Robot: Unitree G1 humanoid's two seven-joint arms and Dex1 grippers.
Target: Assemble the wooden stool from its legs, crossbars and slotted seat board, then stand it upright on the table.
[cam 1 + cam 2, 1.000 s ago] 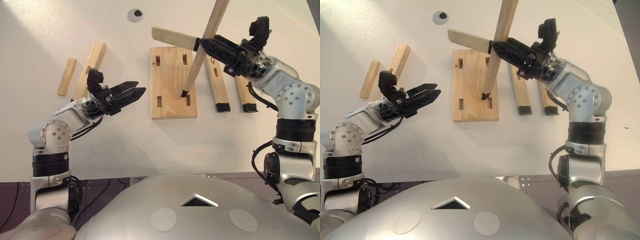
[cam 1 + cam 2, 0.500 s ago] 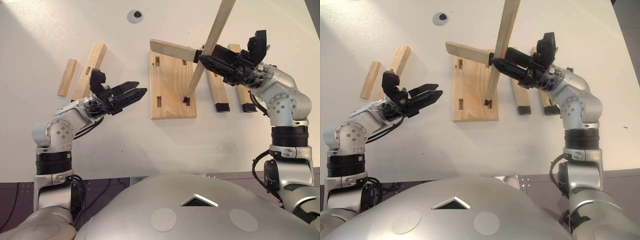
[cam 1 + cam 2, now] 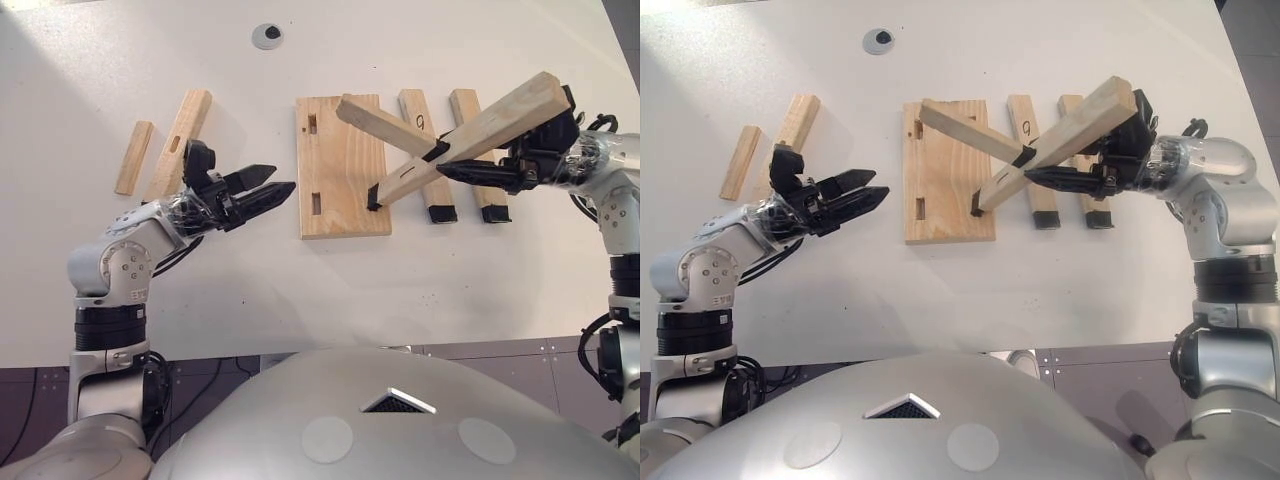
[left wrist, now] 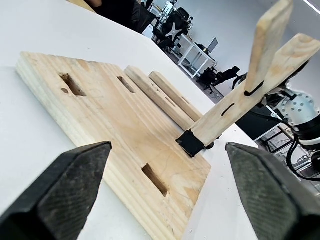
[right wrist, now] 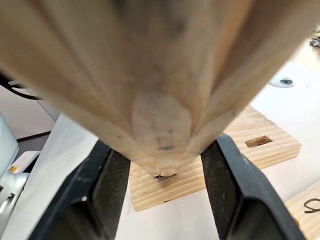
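R gripper (image 3: pixel 455 165): jaws clamped on a stool leg (image 3: pixel 500 115) w/ 1 crossbar (image 3: pixel 385 122) already joined to it. The leg leans low. Its black-capped end (image 3: pixel 375 197) touches the slotted seat board (image 3: pixel 340 170) at the near R slot; can't tell if it's seated in the slot or just resting on the board. The board lies flat on the surface (image 3: pixel 300 280).

L gripper (image 3: pixel 278 181): jaws wide, holding nothing, hovering just L of the board.

Step in hand, as I read it: seating this leg.
- Pivot on the capped end and bring the leg upright before pressing; pushing at this lean would likely skid the board.
- Press straight down along the leg's axis.
- L jaws could pin the board's near L edge vs. sliding.
- Keep the crossbar clear of the 2 spare legs (image 3: pixel 413 108) beside the board.
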